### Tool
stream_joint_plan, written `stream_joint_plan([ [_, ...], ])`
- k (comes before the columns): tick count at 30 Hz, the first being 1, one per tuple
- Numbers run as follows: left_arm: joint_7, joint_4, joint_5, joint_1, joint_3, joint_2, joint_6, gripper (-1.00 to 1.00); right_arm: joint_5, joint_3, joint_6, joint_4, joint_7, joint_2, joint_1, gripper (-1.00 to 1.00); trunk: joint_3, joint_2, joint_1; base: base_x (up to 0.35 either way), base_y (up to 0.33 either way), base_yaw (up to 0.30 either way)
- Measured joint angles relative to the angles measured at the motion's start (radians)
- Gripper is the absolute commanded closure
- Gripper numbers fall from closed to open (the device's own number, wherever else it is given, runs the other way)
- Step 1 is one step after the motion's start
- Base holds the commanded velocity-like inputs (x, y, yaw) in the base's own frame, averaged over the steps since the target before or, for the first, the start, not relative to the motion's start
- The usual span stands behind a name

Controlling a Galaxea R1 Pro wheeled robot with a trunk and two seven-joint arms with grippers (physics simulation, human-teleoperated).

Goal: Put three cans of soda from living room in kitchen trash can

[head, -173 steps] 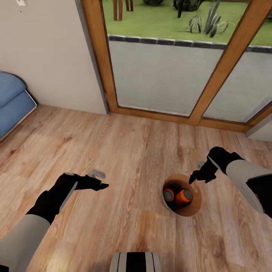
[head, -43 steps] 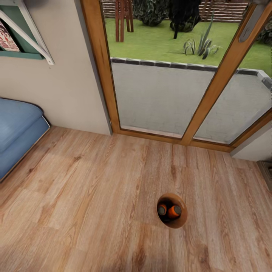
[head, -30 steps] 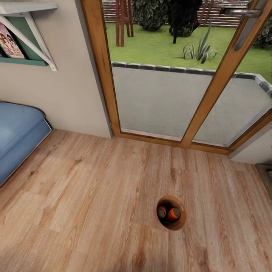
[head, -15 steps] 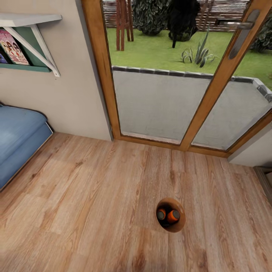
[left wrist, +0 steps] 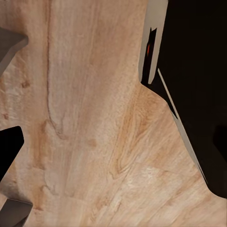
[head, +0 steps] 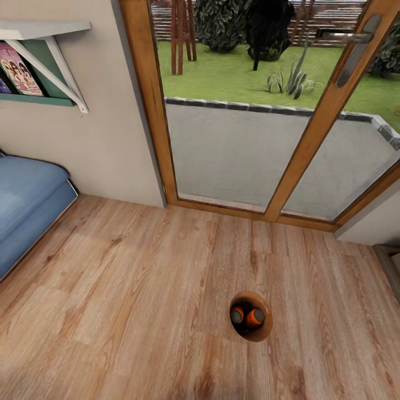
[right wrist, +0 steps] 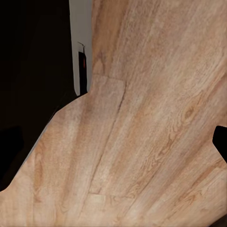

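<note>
A: Where's the trash can?

B: The tash can stands upright on the wood floor at about five o'clock of the head view, mouth up, well apart from the glass doors at twelve and the blue sofa at nine. Inside it lie two orange cans side by side, grey tops facing up toward the mouth; beneath them it is too dark to tell whether a third is there.

A: Which arm is nearer?

B: I cannot tell. The head view gives the bin and room; both wrist views give floor planks beside the robot's dark body. In the left wrist view, dark finger parts at the frame edge stand apart with nothing between them. The right jaws' state I cannot tell.

A: So?

B: This looks like the living room, so I judge the bin needs carrying to the kitchen.
</note>
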Motion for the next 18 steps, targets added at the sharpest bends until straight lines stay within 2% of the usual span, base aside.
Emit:
stream_joint_plan([
  [13, 0.0, -0.002, 0.0, 0.0, 0.001, -0.002, -0.001, -1.0, 0.009, 0.008, 0.0, 0.0, 0.001, 0.001, 0.0, -1.0, 0.0, 0.0, 0.0, 0.0, 0.0, 0.0],
  [18, 0.0, -0.002, 0.0, 0.0, 0.001, -0.002, -0.001, -1.0, 0.006, 0.008, 0.0, -0.002, 0.002, 0.038, 0.001, -1.0, 0.0, 0.0, 0.0, 0.0, 0.0, 0.0],
])
